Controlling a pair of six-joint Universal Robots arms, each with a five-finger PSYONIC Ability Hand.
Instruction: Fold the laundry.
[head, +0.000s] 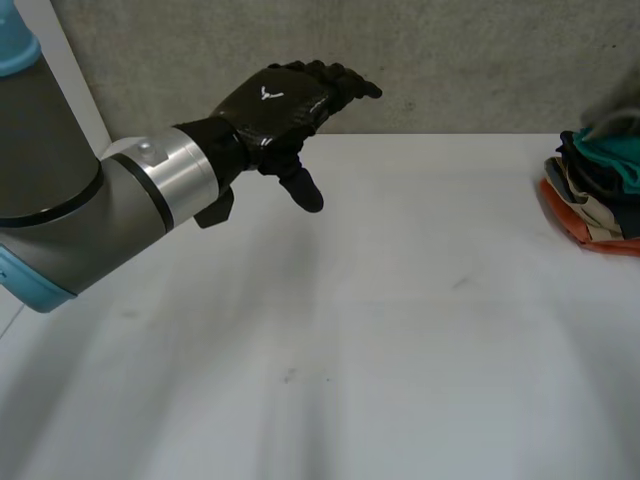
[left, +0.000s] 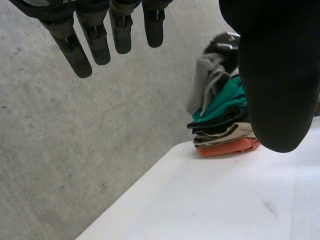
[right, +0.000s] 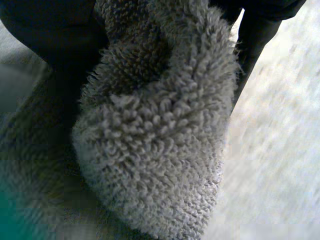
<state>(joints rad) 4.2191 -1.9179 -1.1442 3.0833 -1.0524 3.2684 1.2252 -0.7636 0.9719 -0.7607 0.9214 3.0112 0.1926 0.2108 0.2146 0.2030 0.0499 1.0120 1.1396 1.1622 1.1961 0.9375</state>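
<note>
Left hand (head: 275, 105) hovers over the table (head: 400, 330), well apart from the pile (head: 600, 195) of folded clothes, its fingers straight and loose with nothing in them. Right hand (right: 45, 30) is at the top of the pile, fingers and thumb clamped round a bunch of grey towel (right: 160, 140). The towel hangs down over the pile's teal layer. The table's edge runs just beside the pile.

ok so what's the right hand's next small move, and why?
Probably draw the grey towel clear of the laundry pile toward the middle of the table: the right hand is curled on a bunch of it, and the left hand hovers open, holding nothing.
</note>
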